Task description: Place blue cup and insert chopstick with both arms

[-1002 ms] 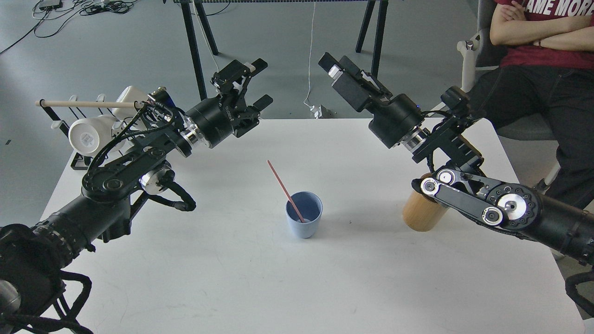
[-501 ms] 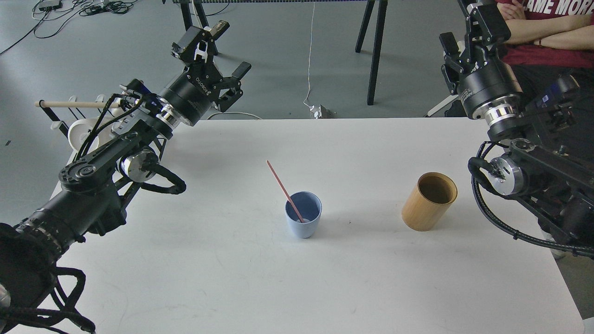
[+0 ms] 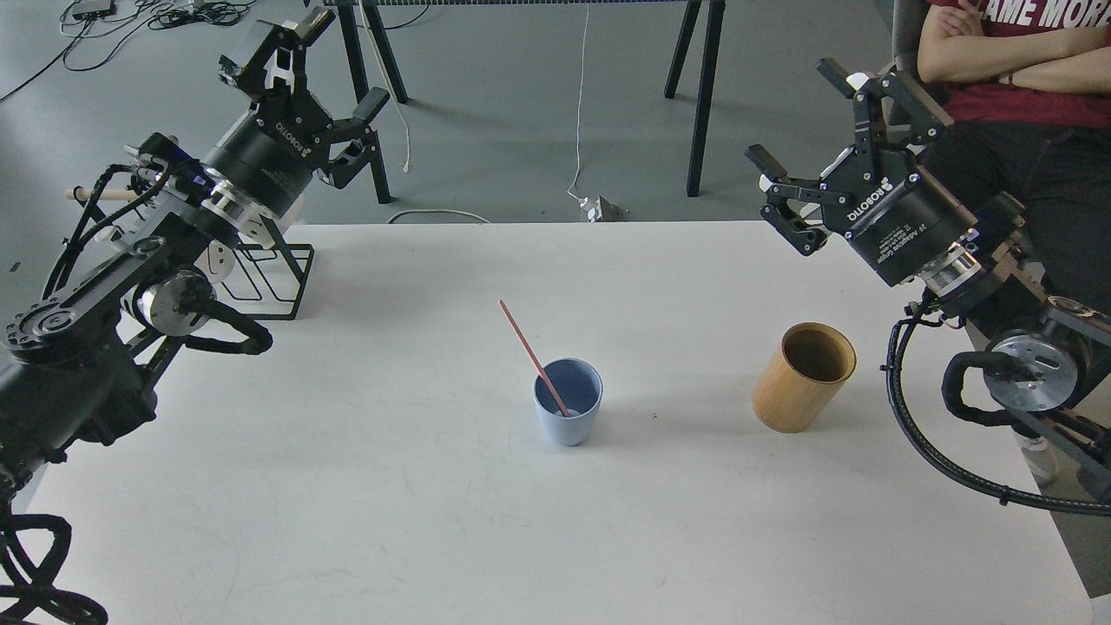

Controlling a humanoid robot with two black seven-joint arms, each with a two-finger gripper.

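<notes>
The light-blue cup (image 3: 568, 411) stands upright near the middle of the white table (image 3: 434, 521). A thin pink-red chopstick (image 3: 529, 351) stands in it and leans up and to the left. My left gripper (image 3: 323, 56) is open and empty, raised far to the upper left, beyond the table's back edge. My right gripper (image 3: 794, 117) is open and empty, raised at the upper right, above the table's back right corner. Both are well away from the cup.
A tan wooden cylindrical holder (image 3: 805, 377) stands upright to the right of the cup. A black wire rack (image 3: 269, 273) sits at the table's back left, partly behind my left arm. A seated person in red (image 3: 1015, 52) is at the far right.
Both arms have pulled back and outward from the table's middle. The left gripper rose to the upper left. The right gripper swung right and now shows its open fingers. The cup and chopstick stayed put.
</notes>
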